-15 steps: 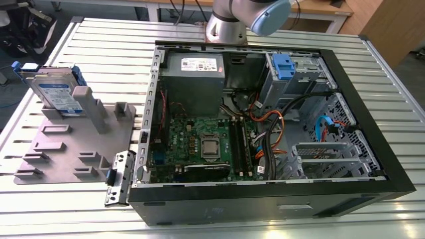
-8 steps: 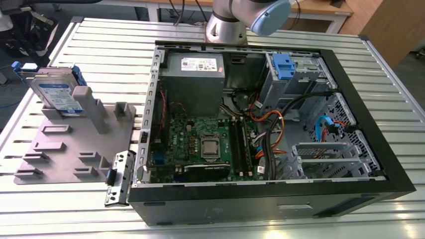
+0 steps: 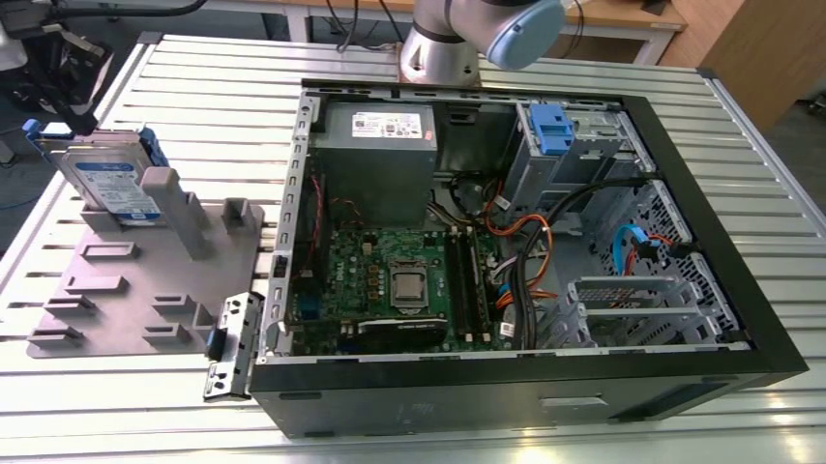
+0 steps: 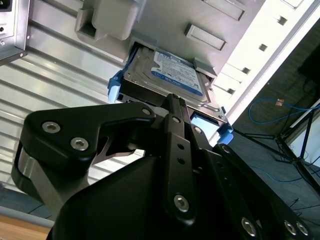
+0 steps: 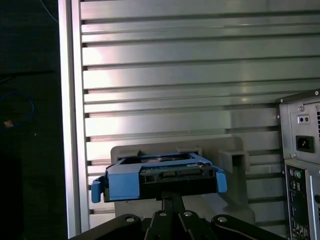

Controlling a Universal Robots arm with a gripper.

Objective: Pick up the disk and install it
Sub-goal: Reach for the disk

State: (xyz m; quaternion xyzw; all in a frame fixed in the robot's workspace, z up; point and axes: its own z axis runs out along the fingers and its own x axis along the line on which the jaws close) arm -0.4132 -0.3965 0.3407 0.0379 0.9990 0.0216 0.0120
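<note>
As the disk (image 3: 110, 179) stands upright in its holder (image 3: 116, 300), nine o'clock from the case (image 3: 516, 396), its edge faces our gripper (image 4: 172, 99), fingers (image 4: 175, 132) together.

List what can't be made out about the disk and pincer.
- Contact between pincer and disk: second wrist view, the pincer's own black links cover the disk's near edge.
- Disk's lower part: exterior view, the grey holder hides it.
- Disk's label: first wrist view, seen edge-on.
</note>
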